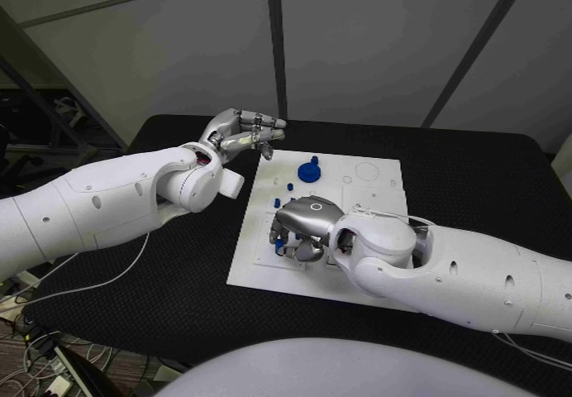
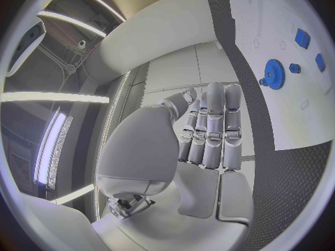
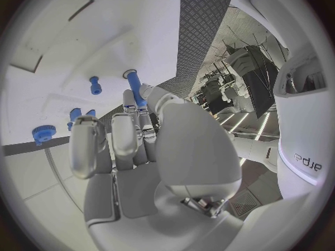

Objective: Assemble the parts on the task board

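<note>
Looking down from the head view, you see the task board (image 1: 364, 186) lying in the middle of the black table (image 1: 477, 174), with the right hand (image 1: 304, 225) low over its lower left part. In the right wrist view, that hand (image 3: 133, 134) pinches a blue pin (image 3: 134, 89) between its fingertips, the pin's far end touching or just above the white plate; which of the two, you cannot tell. A shorter blue peg (image 3: 95, 85) stands near it, and a blue gear (image 3: 43, 133) sits farther off.

The left hand (image 1: 245, 132) hangs raised beside the board's upper left corner, holding nothing, its fingers straight and close together, as the left wrist view (image 2: 209, 128) confirms. From there the blue gear (image 2: 274, 73) lies on the board's upper middle, with small blue blocks (image 2: 302, 38) beyond it.

The step in hand looks like seating the pin in its hole. To do it well, keep the pin upright over the hole before you press, since a tilted pin will likely jam on the rim. Lower slowly, and let go only once it sits firmly. Keep the fingers from brushing the peg close by. Leave the left hand parked off the board so it does not crowd the work.
</note>
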You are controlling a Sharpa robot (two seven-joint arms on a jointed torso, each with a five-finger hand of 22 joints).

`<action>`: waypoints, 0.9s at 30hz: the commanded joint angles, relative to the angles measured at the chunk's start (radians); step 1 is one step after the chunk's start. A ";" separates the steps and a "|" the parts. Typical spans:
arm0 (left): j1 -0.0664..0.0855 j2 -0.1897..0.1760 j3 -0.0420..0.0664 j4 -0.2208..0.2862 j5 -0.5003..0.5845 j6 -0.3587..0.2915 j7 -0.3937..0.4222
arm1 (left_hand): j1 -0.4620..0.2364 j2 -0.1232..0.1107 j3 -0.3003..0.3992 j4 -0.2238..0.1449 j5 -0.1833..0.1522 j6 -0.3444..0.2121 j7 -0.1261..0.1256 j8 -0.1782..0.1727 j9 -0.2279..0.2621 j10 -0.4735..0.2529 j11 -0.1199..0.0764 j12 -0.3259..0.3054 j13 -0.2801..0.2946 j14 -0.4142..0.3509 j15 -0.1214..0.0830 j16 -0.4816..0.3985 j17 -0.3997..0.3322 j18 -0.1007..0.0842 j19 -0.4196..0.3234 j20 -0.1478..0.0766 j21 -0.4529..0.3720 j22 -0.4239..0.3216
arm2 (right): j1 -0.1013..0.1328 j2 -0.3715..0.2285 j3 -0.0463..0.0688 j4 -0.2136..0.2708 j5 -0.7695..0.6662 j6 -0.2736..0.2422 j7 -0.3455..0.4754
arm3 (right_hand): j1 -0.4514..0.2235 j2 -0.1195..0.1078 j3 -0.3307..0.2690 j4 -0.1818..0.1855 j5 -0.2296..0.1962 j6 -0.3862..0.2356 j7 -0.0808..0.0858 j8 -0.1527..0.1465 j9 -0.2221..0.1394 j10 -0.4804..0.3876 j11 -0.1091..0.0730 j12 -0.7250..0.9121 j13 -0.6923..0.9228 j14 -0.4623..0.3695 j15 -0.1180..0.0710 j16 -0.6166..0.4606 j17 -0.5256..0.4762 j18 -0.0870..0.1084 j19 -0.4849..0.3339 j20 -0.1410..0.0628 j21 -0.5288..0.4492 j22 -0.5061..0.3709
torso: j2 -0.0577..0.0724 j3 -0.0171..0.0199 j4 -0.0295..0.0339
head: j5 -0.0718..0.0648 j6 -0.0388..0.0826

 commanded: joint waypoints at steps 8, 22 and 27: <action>0.001 0.000 0.001 0.000 0.002 0.010 0.002 | -0.001 0.009 -0.005 -0.001 -0.002 -0.001 0.007 0.006 -0.001 -0.009 -0.001 0.005 0.002 -0.007 0.003 -0.005 -0.001 -0.017 -0.006 0.002 -0.005 -0.001 | -0.004 -0.004 -0.031 0.000 0.003 0.028 -0.003 | -0.010 -0.004 -0.006 0.000 0.004 -0.010 0.002 -0.006 -0.003 -0.007 0.005 -0.008 -0.002 0.027 -0.002 -0.001 -0.003 -0.013 -0.007 0.003 -0.005 0.106 | 0.001 0.0012 -0.0008 | 0.003 -0.001; 0.001 0.000 0.001 -0.001 0.002 0.010 0.001 | -0.002 0.012 -0.007 0.001 -0.002 -0.001 0.008 0.006 -0.003 -0.012 -0.001 0.009 0.002 -0.007 0.003 -0.005 -0.004 -0.017 -0.006 0.002 -0.007 -0.002 | -0.004 -0.014 -0.034 0.011 -0.005 -0.027 -0.001 | 0.000 0.006 -0.004 -0.009 0.026 0.015 -0.006 0.004 0.003 0.020 -0.004 -0.004 0.005 0.029 -0.007 0.008 0.004 -0.015 0.000 0.002 0.003 0.114 | 0.001 0.0015 -0.0008 | 0.003 0.000; 0.001 0.000 0.001 -0.001 0.002 0.011 0.000 | -0.002 0.012 -0.007 0.001 -0.002 -0.001 0.008 0.006 -0.003 -0.012 -0.001 0.009 0.002 -0.007 0.003 -0.005 -0.004 -0.017 -0.006 0.002 -0.007 -0.002 | -0.004 -0.019 -0.034 0.013 -0.013 -0.042 -0.009 | 0.002 0.008 -0.004 -0.010 0.031 0.019 -0.007 0.005 0.004 0.025 -0.005 -0.003 0.006 0.029 -0.008 0.010 0.006 -0.015 0.001 0.001 0.004 0.116 | 0.000 0.0001 -0.0005 | 0.003 0.002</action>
